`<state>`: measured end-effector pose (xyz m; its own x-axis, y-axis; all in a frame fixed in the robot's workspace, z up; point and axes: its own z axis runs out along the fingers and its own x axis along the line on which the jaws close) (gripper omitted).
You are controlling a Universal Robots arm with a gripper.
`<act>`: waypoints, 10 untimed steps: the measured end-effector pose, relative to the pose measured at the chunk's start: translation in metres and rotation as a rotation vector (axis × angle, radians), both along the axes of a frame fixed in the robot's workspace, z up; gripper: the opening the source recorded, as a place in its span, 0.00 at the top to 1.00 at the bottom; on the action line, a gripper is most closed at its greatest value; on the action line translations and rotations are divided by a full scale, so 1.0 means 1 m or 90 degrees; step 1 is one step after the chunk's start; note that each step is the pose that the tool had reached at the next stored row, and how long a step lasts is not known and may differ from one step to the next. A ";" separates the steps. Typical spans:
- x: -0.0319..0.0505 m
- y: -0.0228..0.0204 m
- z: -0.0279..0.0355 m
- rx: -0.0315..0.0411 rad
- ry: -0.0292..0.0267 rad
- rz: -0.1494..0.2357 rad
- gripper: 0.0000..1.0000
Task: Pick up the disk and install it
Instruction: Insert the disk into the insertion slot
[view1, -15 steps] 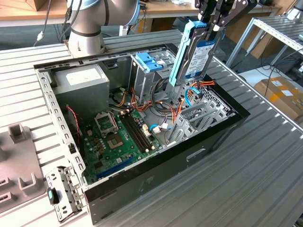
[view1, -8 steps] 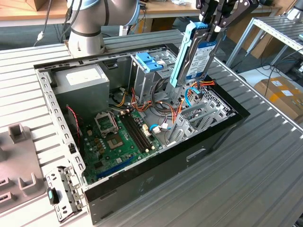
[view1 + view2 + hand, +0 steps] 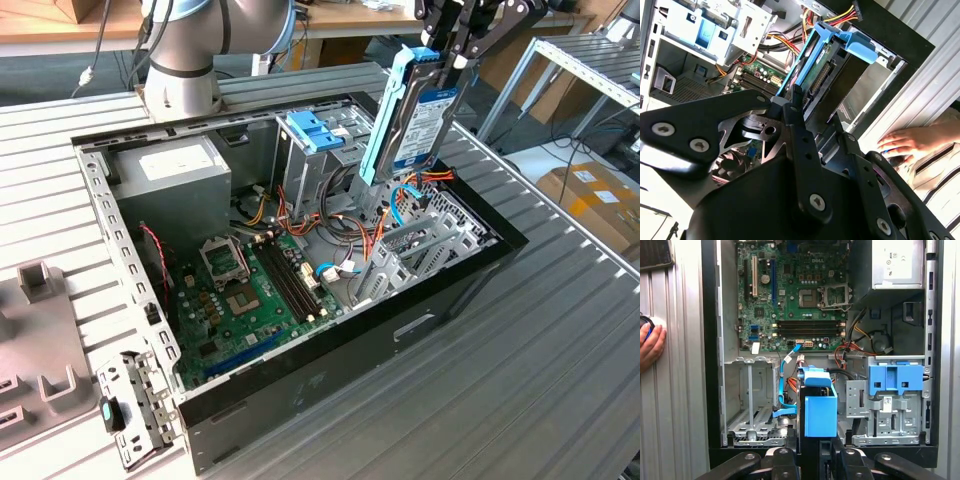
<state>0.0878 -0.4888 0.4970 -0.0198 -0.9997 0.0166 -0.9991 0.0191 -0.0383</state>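
The disk (image 3: 418, 112), a grey drive with a white label in a light-blue carrier, hangs upright above the open computer case (image 3: 300, 372), over its end at the exterior view's right. My gripper (image 3: 455, 45) is shut on the disk's top edge. In the first wrist view the disk (image 3: 820, 407) shows end-on as a blue block between my fingers (image 3: 782, 460). It stands between an empty metal drive bay (image 3: 751, 407) and the drive cage with a blue bracket (image 3: 895, 380). In the second wrist view the disk (image 3: 812, 65) rises edge-on from the gripper (image 3: 815, 120).
A person's hand (image 3: 650, 346) rests on the slatted table beside the case; the hand (image 3: 905, 142) also appears in the second wrist view. Motherboard (image 3: 240, 300), cables (image 3: 330, 215) and power supply (image 3: 170, 170) sit inside the case. Grey fixtures (image 3: 40, 330) lie at the exterior view's left.
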 end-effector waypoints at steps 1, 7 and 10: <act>0.0000 0.0000 0.0000 0.0000 0.0000 0.000 0.65; -0.0004 -0.0042 0.0000 0.0012 -0.0001 0.000 0.65; -0.0007 -0.0100 0.0000 0.0028 -0.0003 0.000 0.65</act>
